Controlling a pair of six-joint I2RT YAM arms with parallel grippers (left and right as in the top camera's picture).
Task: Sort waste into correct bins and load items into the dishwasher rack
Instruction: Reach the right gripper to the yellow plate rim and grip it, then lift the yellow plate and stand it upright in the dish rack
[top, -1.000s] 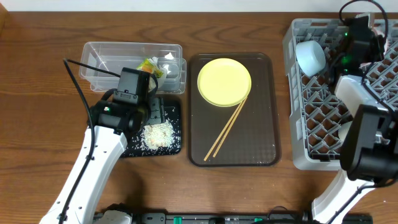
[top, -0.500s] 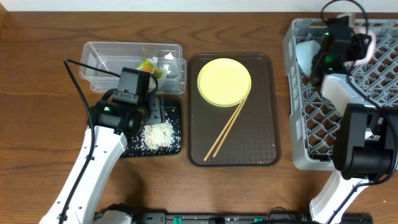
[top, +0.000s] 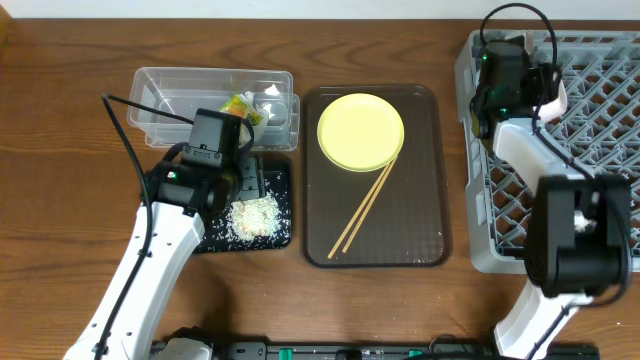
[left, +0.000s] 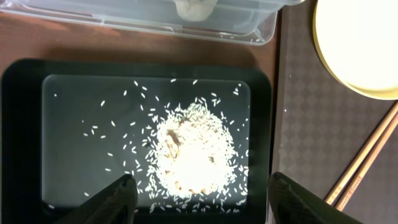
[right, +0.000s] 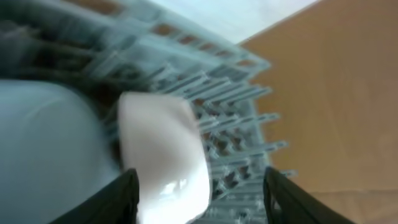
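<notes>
The white, faintly pinkish bowl (right: 165, 155) is towards the far side of the grey dishwasher rack (top: 600, 140). In the right wrist view it is a smooth pale shape standing on edge among the pegs. Close on its left is the broader, rounded wall of the light blue bowl (right: 43, 143). That view is badly blurred, so I cannot tell whether the two bowls touch. The right gripper (right: 198, 193) hangs over them with the pale bowl held between its fingers. To the left of the rack, the brown serving tray (top: 410, 220) holds the round yellow plate (top: 360, 130) at its far end. The thin wooden chopsticks (top: 365, 205) lie as a pair, slanting from the plate's near right edge towards the tray's near left corner. Further left, the clear tub (top: 150, 110) holds the green-and-orange wrapper (top: 238, 105) and the crumpled white paper scrap (top: 268, 103) at its right end. Just near of the tub, the black tray (left: 25, 124) holds the rice (left: 186, 149), a heaped white clump with loose grains scattered around it. The left gripper (left: 202, 186) hovers above that clump, released, with its fingers wide apart and holding nothing. Everything rests on a wooden table (top: 60, 200).
</notes>
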